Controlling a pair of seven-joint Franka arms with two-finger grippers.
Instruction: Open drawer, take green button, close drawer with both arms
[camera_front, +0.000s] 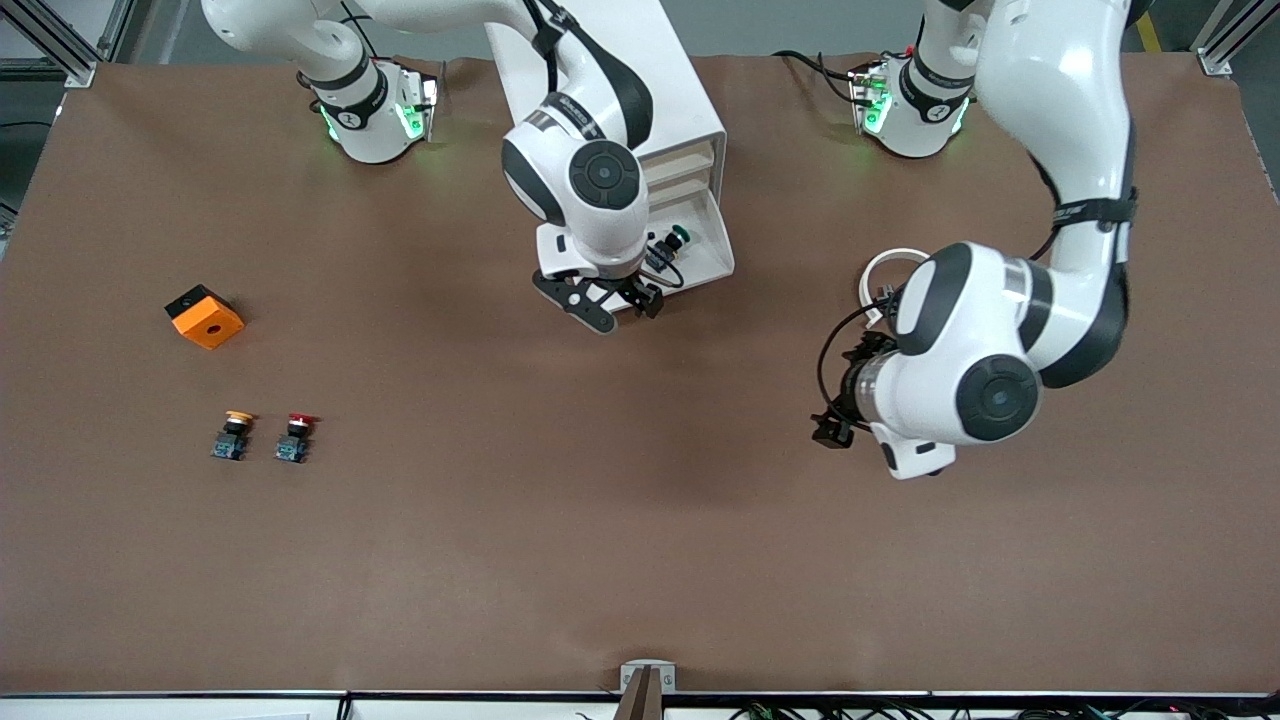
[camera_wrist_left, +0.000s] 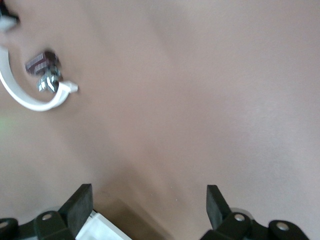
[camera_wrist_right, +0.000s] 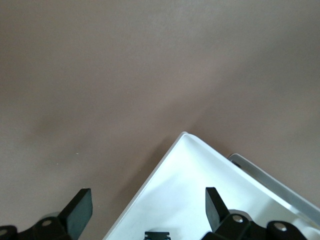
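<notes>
In the upper middle of the front view, a white cabinet (camera_front: 690, 110) stands with its lowest drawer (camera_front: 712, 245) pulled open, and the button (camera_front: 676, 238) with the green cap lies inside it. The right tool (camera_front: 612, 300) hangs over the drawer's front corner with its fingers (camera_wrist_right: 80, 206) spread and holding nothing. The left tool (camera_front: 835, 425), at the right of that view, hovers over the bare brown surface (camera_front: 600, 520) with its fingers (camera_wrist_left: 80, 202) also apart and empty, while a yellow-capped button (camera_front: 232, 436), a red-capped button (camera_front: 294, 438) and an orange block (camera_front: 205, 317) sit at lower left.
</notes>
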